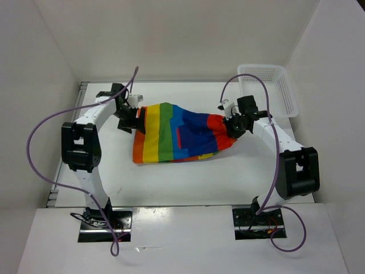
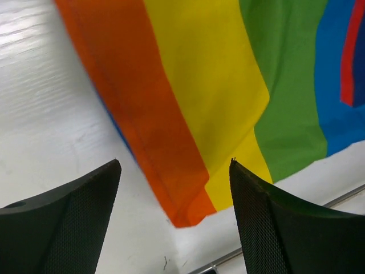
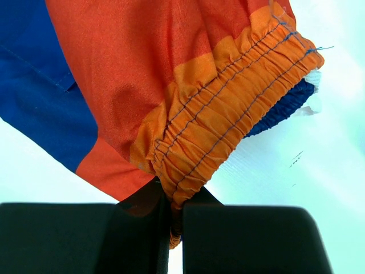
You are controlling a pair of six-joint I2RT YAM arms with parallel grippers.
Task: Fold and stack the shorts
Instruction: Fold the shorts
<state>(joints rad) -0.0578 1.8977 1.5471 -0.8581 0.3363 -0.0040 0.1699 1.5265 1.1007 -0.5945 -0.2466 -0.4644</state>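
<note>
A: Where are the soft rainbow-striped cloth shorts [image 1: 179, 133]?

B: Spread on the white table [image 1: 188, 177] between both arms.

A: And the pincers?

B: Right gripper [image 3: 174, 220] pinches the gathered orange waistband. Left gripper [image 2: 174, 220] gapes wide, holding nothing, orange hem corner between its fingers.

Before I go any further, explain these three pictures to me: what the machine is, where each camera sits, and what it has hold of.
This is a robot with two arms bolted to the near edge of a white table. The wide picture is from a fixed camera above and behind them. The other two come from cameras on each wrist, looking past the black fingers. On the table lie rainbow-striped shorts, with a white mesh basket at the far right. The right pincer is shut on the gathered orange waistband of the shorts. The left pincer stands open over the orange corner at the other end, holding nothing.
</note>
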